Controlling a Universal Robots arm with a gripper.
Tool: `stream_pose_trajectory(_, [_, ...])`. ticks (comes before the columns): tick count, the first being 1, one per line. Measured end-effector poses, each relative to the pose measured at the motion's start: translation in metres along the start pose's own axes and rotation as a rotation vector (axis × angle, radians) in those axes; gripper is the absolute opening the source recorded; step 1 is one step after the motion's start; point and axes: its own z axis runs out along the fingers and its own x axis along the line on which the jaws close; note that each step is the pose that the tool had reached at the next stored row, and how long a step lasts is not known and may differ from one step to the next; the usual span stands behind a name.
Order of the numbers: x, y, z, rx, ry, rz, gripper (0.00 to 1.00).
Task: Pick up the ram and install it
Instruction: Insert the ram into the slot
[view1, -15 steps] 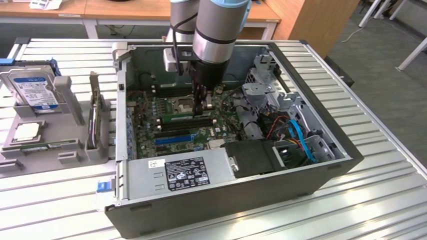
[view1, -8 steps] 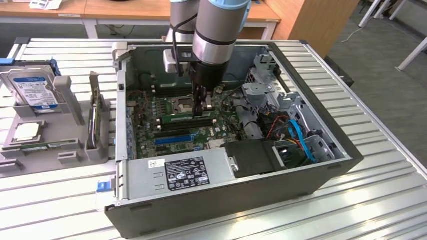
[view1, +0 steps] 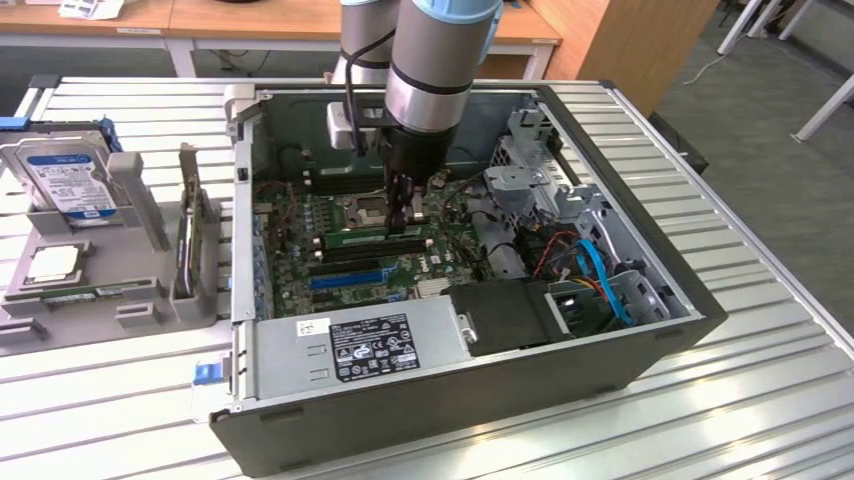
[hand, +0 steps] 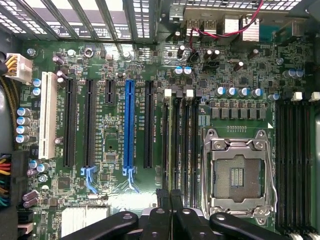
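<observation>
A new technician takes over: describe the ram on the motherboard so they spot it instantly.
Look inside the open computer case, at the green motherboard. Beside the empty silver processor socket run long black memory slots. The ram is the one green stick standing among them, under the gripper; its neighbours are bare black.

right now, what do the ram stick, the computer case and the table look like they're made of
The ram stick: green circuit board, likely fibreglass laminate, matt finish.
The computer case: probably sheet metal, painted dark grey outside and bare dull grey inside, with folded edges.
The table: looks like aluminium, judging by its silver ribbed slats with a soft sheen.
</observation>
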Motion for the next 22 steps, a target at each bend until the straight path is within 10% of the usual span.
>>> stream_pose_trajectory(22, [0.0017, 0.0021, 0.0015, 0.0002, -0.0005, 0.000, 0.12])
